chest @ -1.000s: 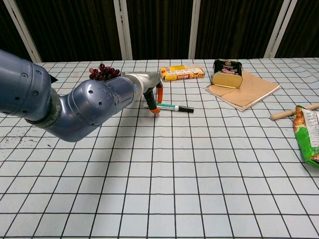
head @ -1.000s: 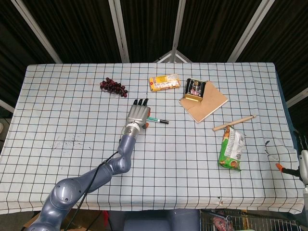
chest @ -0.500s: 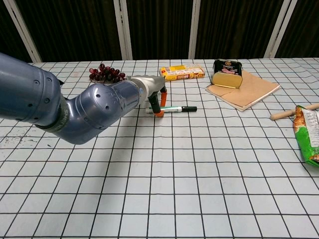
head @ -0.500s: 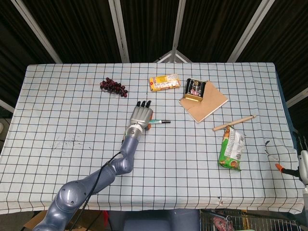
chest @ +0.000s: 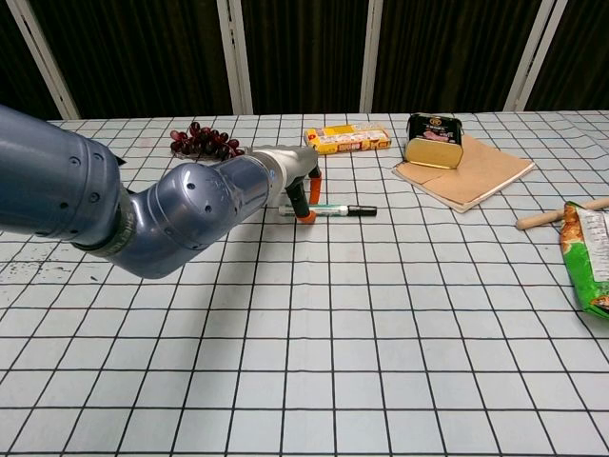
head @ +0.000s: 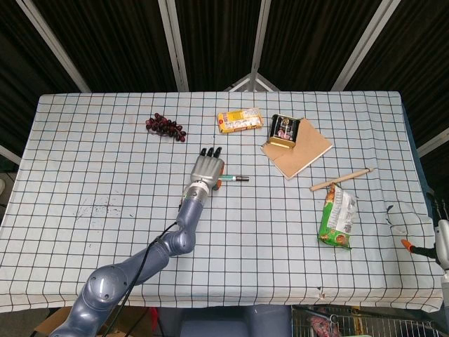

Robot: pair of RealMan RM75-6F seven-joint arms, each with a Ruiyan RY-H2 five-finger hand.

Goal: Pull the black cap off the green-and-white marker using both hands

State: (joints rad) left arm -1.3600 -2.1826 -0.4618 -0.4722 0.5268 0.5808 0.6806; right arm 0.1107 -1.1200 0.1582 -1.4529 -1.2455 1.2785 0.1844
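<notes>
Your left hand (head: 207, 169) reaches over the table (chest: 314, 381), its fingers (chest: 305, 197) curled down around the green-and-white marker (chest: 326, 209), holding its barrel against the cloth. The black cap (chest: 362, 210) sticks out just past the fingers, pointing toward your right side. Beyond the fingers lie the grapes (head: 165, 126) and a yellow snack pack (head: 239, 121). Your right hand is out of sight in both views.
</notes>
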